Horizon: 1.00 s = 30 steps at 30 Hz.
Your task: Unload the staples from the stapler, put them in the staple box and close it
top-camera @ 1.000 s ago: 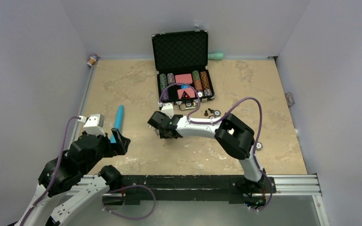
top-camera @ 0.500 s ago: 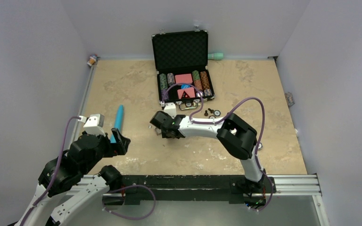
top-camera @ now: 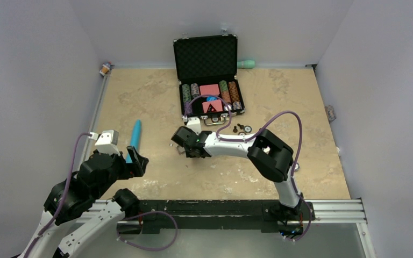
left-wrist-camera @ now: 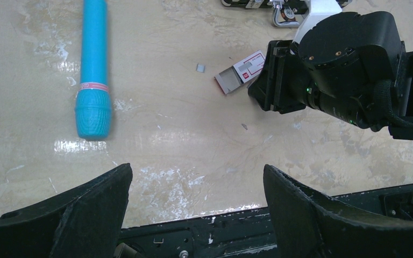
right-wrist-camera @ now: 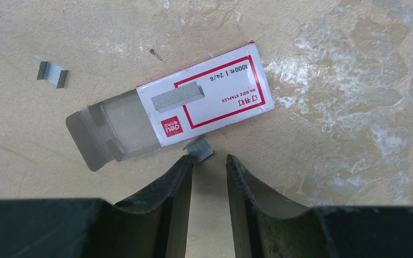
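You see a big tan table [top-camera: 312,107] with both arms on it. Your left arm [top-camera: 86,183] is bent low at the near left corner. Your right arm [top-camera: 269,153] reaches across toward the middle.

A black case [top-camera: 204,56] stands open at the far side, with rows of round chips inside.

The long blue rod [left-wrist-camera: 94,64] lies flat on the table, on the left side, just past your left pincer [left-wrist-camera: 196,177]. That pincer is spread wide and holds nothing. It hangs above the table, and the rod is not touching it.

Your right pincer [right-wrist-camera: 208,159] points down at the table, well apart from the rod. Its two fingers are close together with a thin gap between them, and nothing is in the gap.

Right in front of those tips is a small white and red staple box [right-wrist-camera: 209,105], lying flat with its flap open.

A little clump of staples [right-wrist-camera: 199,149] sits between the box and the left fingertip. One more staple bit [right-wrist-camera: 52,73] lies alone, near the box's open end.
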Each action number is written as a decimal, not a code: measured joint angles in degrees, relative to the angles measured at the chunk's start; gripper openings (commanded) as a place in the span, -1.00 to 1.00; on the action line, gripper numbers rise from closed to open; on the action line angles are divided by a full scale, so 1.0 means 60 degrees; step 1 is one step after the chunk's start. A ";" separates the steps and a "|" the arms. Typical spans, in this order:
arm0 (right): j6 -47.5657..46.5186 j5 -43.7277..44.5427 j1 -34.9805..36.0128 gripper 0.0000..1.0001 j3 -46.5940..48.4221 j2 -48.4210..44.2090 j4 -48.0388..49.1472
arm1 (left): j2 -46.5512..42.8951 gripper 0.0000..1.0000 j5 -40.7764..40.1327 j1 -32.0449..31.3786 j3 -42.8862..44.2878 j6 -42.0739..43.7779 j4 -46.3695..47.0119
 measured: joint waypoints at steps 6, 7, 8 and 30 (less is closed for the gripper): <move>-0.0062 -0.0011 0.0000 -0.35 0.0000 0.0000 0.0004 | 0.0000 0.89 0.0069 0.0022 0.0000 0.0000 0.0004; -0.0087 -0.0015 0.0000 -0.35 0.0000 0.0004 0.0004 | 0.0000 0.89 0.0073 0.0022 0.0000 0.0000 0.0004; -0.0102 -0.0015 0.0000 -0.34 0.0004 0.0004 0.0004 | 0.0000 0.89 0.0076 0.0022 0.0000 0.0000 0.0000; -0.0124 -0.0142 -0.0186 -0.47 0.0229 0.0109 -0.0178 | 0.0000 0.89 0.0076 0.0040 0.0000 0.0000 0.0004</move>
